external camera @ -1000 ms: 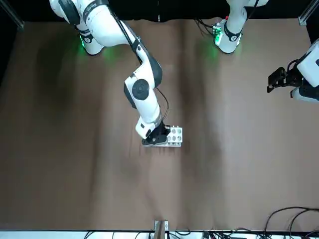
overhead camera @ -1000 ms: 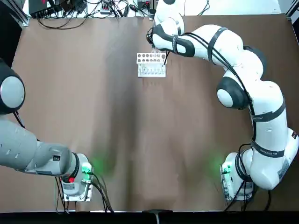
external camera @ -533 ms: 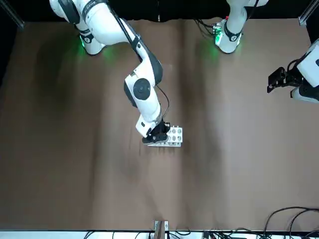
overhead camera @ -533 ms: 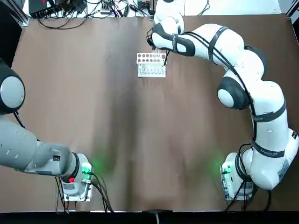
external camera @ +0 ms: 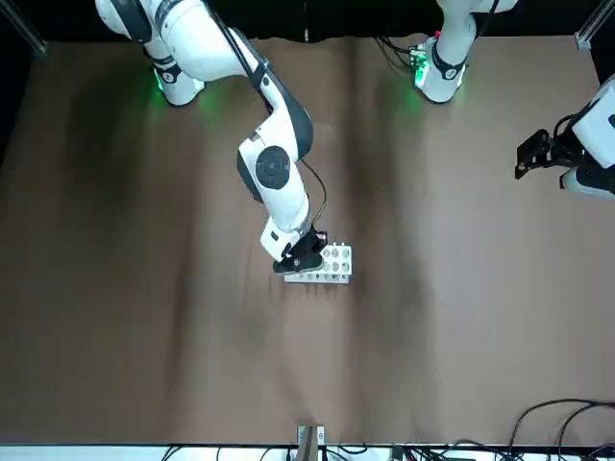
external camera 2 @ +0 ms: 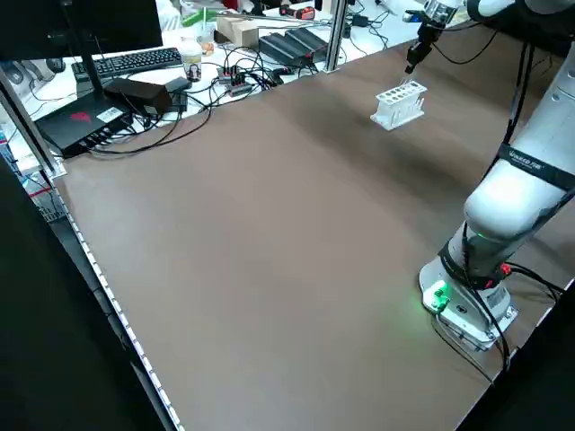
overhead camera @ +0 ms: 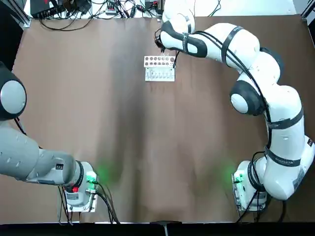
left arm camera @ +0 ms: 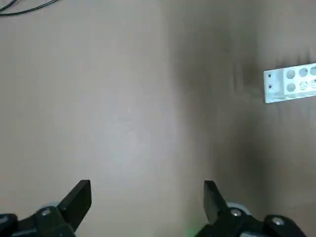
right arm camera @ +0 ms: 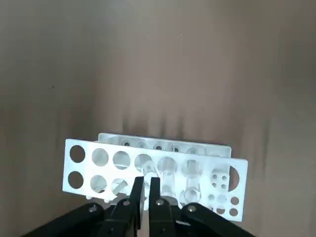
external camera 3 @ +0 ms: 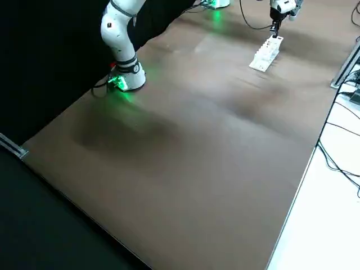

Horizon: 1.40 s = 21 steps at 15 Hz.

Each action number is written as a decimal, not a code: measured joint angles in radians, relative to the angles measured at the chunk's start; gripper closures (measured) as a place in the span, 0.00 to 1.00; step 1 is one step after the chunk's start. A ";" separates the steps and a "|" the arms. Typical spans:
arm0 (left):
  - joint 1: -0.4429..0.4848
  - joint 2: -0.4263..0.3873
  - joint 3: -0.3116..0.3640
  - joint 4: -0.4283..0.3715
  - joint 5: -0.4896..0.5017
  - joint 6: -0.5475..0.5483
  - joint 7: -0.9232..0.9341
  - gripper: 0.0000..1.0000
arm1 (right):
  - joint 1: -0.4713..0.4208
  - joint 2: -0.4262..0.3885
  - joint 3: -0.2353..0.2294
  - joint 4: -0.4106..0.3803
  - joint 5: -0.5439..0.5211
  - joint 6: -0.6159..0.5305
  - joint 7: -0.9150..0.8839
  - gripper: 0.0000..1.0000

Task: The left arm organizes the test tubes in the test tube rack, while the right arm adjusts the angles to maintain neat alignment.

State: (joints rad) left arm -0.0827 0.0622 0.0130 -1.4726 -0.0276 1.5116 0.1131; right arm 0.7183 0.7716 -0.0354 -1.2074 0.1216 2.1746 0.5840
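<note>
Reaching across the brown worktop from its base at your right, the right arm bends inward toward the test tube rack. The small white rack sits near the far edge, slightly left of the middle in the top view, with its long side running roughly across the worktop. Its upper plate has two rows of round holes, and several clear test tubes show in it from the right wrist view.

The right end effector is down at the rack, its two black fingers narrow, with a slim gap left between them. They overlap the plate's edge in the right wrist view; you cannot tell from this whether they touch the rack or a tube.

The left end effector is wide, with nothing between its fingers. It hangs over the left part of the worktop, well apart from the rack, at the end of the left arm.

Beyond the far edge, a white surface carries a monitor, a keyboard, a cup and tangled black cables.
</note>
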 joint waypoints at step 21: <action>0.000 0.000 0.000 0.000 0.000 0.000 0.000 0.00 | -0.009 -0.009 0.042 0.008 0.004 -0.194 0.000 0.89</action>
State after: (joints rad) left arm -0.0824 0.0622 0.0130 -1.4726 -0.0276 1.5116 0.1131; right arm 0.7090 0.7627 0.0070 -1.1995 0.1259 1.9804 0.5841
